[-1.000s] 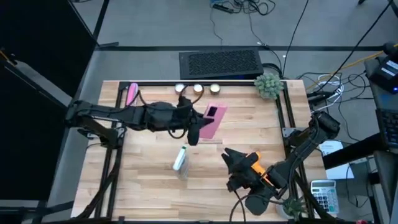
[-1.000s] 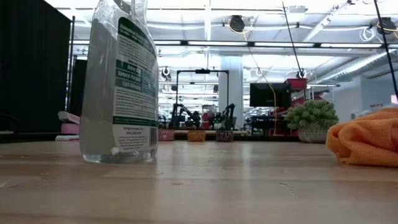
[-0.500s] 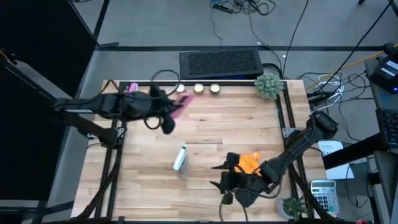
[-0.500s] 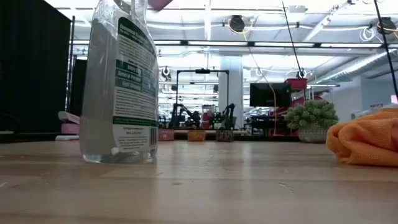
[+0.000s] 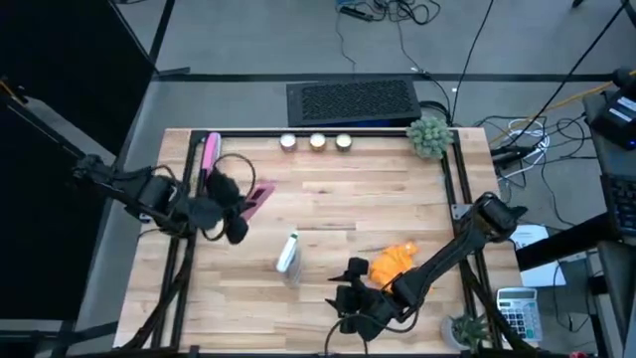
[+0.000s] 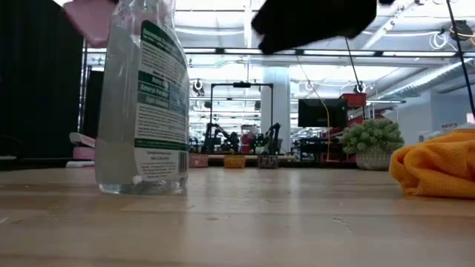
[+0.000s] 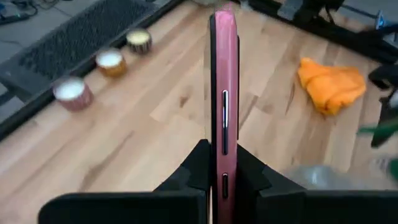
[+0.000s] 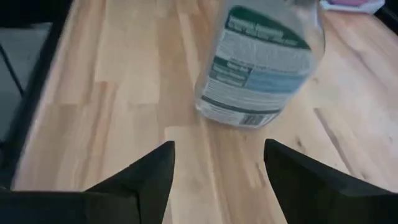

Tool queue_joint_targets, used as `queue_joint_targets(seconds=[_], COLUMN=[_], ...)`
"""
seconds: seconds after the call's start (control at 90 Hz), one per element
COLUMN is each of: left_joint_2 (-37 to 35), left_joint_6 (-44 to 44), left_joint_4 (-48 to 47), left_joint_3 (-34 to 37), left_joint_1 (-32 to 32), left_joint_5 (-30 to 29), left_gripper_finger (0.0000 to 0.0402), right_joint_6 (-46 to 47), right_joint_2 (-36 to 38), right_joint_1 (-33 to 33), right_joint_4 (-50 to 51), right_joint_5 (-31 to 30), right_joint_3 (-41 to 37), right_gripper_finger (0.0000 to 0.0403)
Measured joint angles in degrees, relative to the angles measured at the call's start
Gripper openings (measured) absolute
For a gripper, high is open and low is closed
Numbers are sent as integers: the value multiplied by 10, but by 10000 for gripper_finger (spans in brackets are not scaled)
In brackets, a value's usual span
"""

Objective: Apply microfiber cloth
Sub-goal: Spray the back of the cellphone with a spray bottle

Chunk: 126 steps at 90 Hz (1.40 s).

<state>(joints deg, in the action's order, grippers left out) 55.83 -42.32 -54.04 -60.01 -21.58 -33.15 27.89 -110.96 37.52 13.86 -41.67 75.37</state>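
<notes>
Left tool [image 7: 222, 177], clenched on pink-cased phone [image 7: 224, 93], has swung to tabletop [image 5: 397, 199] left edge. Right tool [image 8: 217, 180], released, left microfiber cloth [image 5: 394, 260] lying front-right; wiping not started.

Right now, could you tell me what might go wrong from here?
The right end effector is open and empty beside the spray bottle, while the microfiber cloth lies behind it; a careless move could topple the bottle. The left end effector grips the pink-cased phone only by its lower end, so it might slip or swing.
</notes>
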Motion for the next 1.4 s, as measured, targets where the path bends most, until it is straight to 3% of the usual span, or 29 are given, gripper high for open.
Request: queue_joint_targets(seconds=[0.122,0.333,0.656,1.044,1.4], left_joint_2=[0,0,0,-1,-24], left_joint_6=[-34,-54,-49,-45,65], left_joint_4=[11,98,127,152,226], left_joint_3=[51,132,152,152,152], left_joint_1=[-35,-82,-105,-137,-137], left_joint_5=[-2,-1,-20,-91,-104], left_gripper_finger=[10,10,10,10,10], right_joint_6=[-2,43,93,85,81], right_joint_2=[-19,-35,-30,-27,47], right_joint_1=[-7,-52,-93,-113,-107], right_joint_4=[-20,-32,-34,-64,-58], right_joint_5=[4,86,115,130,137], right_joint_3=[0,0,0,0,0], right_gripper_finger=[228,246,392,396,396])
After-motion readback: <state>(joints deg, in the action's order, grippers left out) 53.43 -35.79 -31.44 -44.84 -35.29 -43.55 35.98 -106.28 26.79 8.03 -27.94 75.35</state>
